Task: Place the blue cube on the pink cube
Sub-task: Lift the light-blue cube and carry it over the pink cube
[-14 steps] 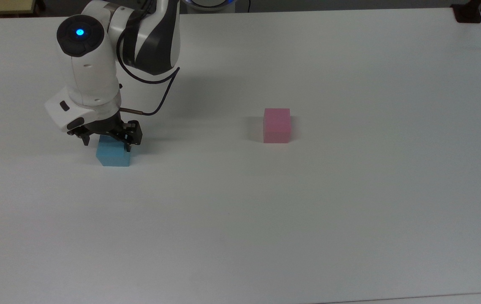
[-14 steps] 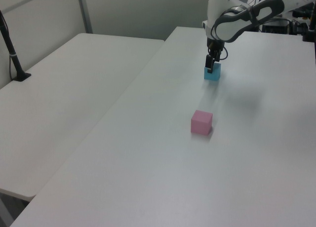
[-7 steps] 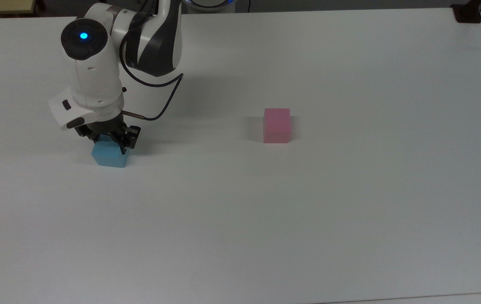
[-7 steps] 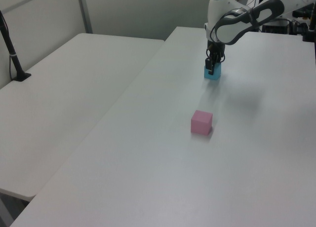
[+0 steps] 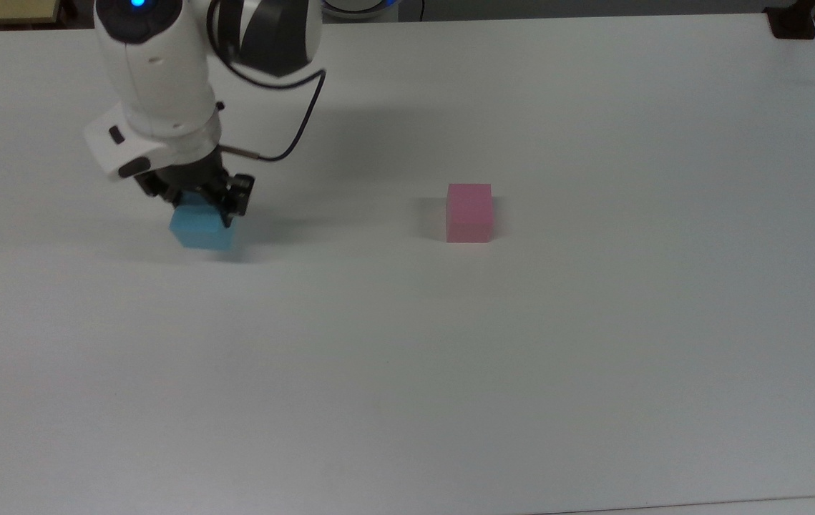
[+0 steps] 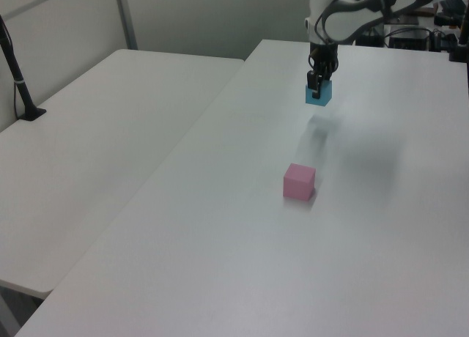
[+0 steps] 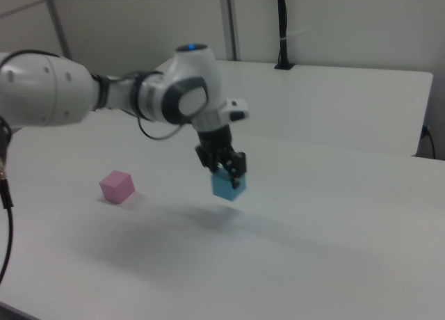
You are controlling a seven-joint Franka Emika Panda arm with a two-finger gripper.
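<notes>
The blue cube (image 5: 202,229) (image 6: 319,94) (image 7: 228,186) hangs above the white table, its shadow on the surface below it. My gripper (image 5: 196,202) (image 6: 316,81) (image 7: 226,168) is shut on the cube's upper part, fingers pointing down. The pink cube (image 5: 469,212) (image 6: 299,182) (image 7: 116,186) rests on the table, well to the top view's right of the held cube and to the right view's left of it.
The white table (image 5: 450,357) stretches wide around both cubes. A second white table (image 6: 95,139) adjoins it on the left view's left, with a black post (image 6: 18,80) on it. A black mount (image 5: 793,21) sits at the top view's far right corner.
My gripper has risen with the blue cube, lifting it off the table, and shifted slightly toward the top view's right. The pink cube has not moved.
</notes>
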